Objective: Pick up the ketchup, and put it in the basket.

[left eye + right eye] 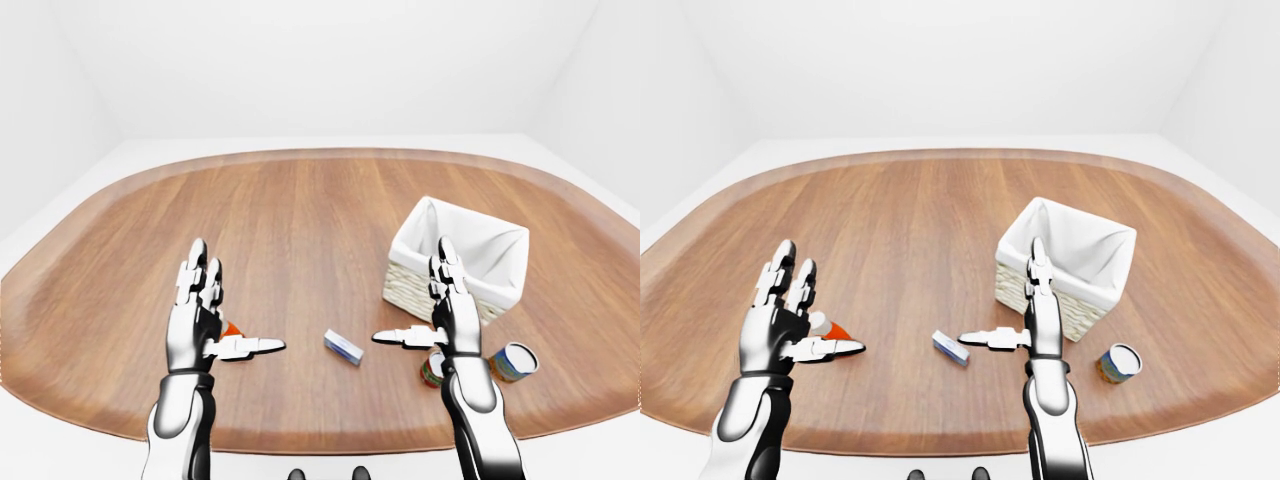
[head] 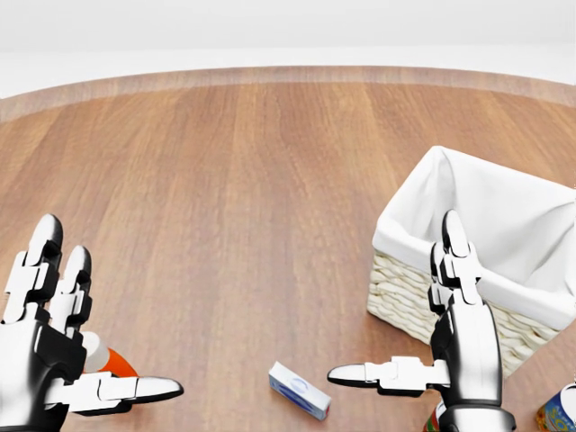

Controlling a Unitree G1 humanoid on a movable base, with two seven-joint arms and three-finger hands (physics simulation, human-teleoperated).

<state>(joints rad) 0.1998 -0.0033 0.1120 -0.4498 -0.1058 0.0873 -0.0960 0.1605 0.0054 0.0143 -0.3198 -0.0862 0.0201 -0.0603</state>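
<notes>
Nothing has been accomplished yet, as judged from the layout: the ketchup (image 1: 833, 328) is seen lying on the table (image 1: 300, 210), partly hidden behind the left hand (image 1: 780, 320), whose fingers are spread. The right hand (image 1: 447, 315) is likewise spread and empty beside the basket (image 1: 458, 258). Grasping, carrying and dropping remain.

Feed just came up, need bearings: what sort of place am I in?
Probably a bare simulated test room: white walls, a rounded wooden table, a white-lined wicker basket, and a red ketchup bottle lying on the table.
</notes>
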